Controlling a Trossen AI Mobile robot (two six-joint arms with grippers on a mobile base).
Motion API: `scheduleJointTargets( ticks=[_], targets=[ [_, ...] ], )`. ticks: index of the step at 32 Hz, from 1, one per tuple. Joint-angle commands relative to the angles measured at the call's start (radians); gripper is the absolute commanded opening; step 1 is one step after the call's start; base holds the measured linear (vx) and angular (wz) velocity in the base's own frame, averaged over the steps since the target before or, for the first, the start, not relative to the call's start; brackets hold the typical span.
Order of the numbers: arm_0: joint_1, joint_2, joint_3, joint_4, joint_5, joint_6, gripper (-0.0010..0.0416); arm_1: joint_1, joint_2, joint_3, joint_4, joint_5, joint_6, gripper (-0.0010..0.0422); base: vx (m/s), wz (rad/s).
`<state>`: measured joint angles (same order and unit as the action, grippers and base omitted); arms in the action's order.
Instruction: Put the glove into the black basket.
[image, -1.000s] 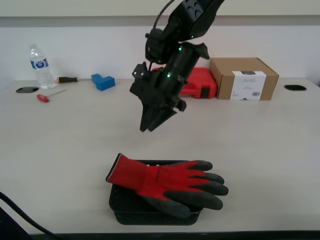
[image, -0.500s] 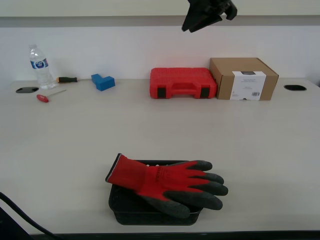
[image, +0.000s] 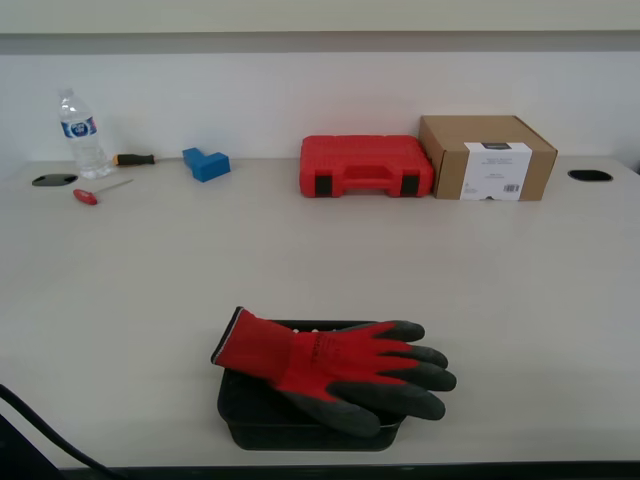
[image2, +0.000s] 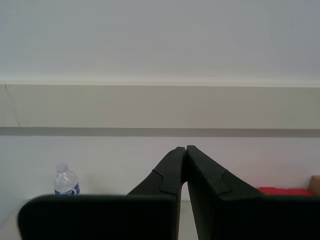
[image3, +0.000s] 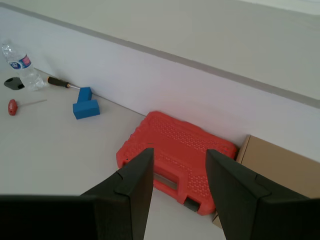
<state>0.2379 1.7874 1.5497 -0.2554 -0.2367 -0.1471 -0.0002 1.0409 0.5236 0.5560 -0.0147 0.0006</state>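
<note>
The red knit glove (image: 325, 368) with dark grey fingers lies flat across the top of the black basket (image: 255, 420) near the table's front edge, its fingers hanging over the basket's side toward the exterior view's right. Neither arm shows in the exterior view. My first gripper (image3: 179, 167) is open and empty, high above the back of the table and looking down at the red tool case. My second gripper (image2: 186, 150) is shut and empty, facing the back wall. The glove and basket do not show in either wrist view.
Along the back of the table (image: 500, 270) stand a water bottle (image: 78, 133), a red-handled tool (image: 90, 195), a screwdriver (image: 135, 158), a blue block (image: 206, 163), a red tool case (image: 365, 166) and a cardboard box (image: 487, 157). A dark cable (image: 40, 430) crosses the front corner.
An arm that hung above the glove about two seconds ago has risen and left the exterior view. The glove and basket have not moved.
</note>
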Motion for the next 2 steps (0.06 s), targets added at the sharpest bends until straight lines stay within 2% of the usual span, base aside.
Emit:
scheduleJointTargets(
  ticks=[1,2],
  targets=[
    [0.000,-0.001,0.001,0.000,0.002,0.002,0.0143,0.000,0.000,0.000,0.005,0.000,0.000,0.0000,0.000,0.000],
    [0.000,-0.001,0.001,0.000,0.002,0.002,0.0142,0.000,0.000,0.000,0.005,0.000,0.000,0.0000,0.000,0.000]
  ],
)
